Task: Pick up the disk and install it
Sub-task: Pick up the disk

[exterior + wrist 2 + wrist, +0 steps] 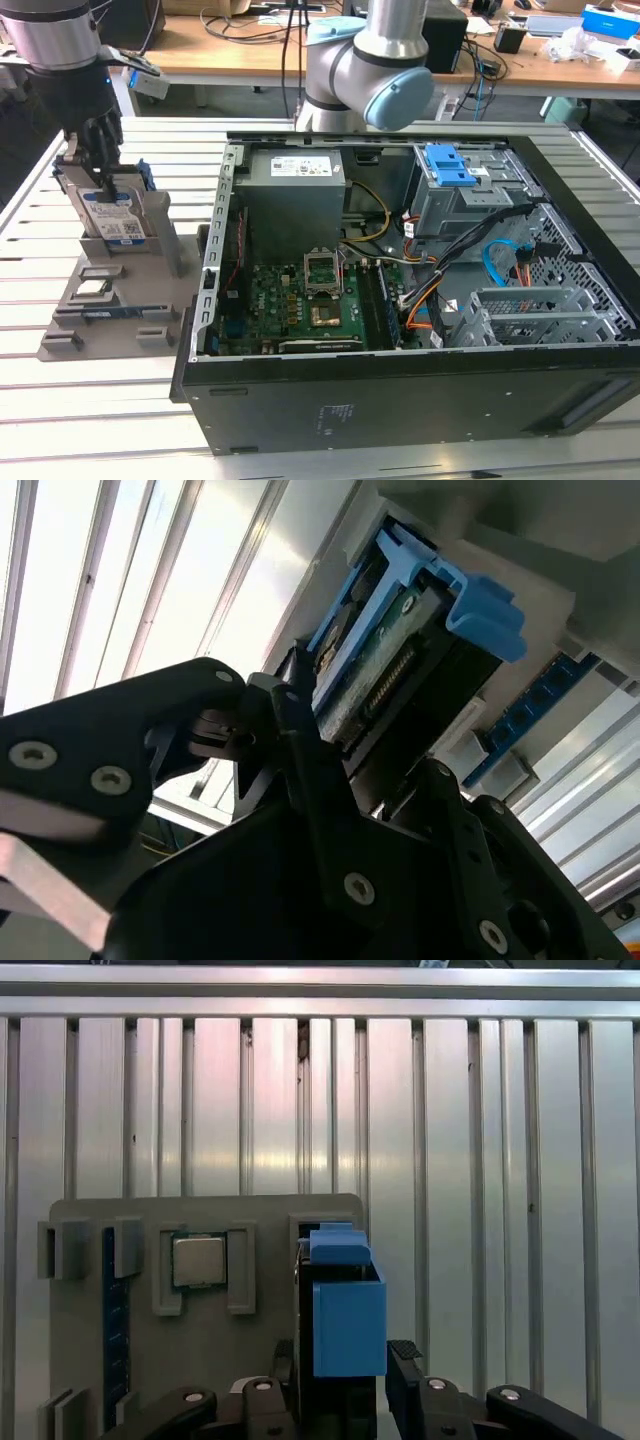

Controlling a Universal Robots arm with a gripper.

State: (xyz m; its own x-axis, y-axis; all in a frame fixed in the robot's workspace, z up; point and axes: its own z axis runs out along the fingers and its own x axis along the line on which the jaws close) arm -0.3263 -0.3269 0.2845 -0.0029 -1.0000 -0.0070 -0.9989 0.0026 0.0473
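Open around the upright disk (112, 218), white-and-blue label showing, fingers (404, 1358) apart on either side of its broad faces, in the grey stand (165, 238).

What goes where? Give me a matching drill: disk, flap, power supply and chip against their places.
1 disk
2 flap
3 power supply
4 chip

A on the drive cage in the case
B flat in a holder recess
C upright in the holder, pincer at its top
D in the case, beside the motherboard

Pairs: 1-C, 2-A, 3-D, 4-B
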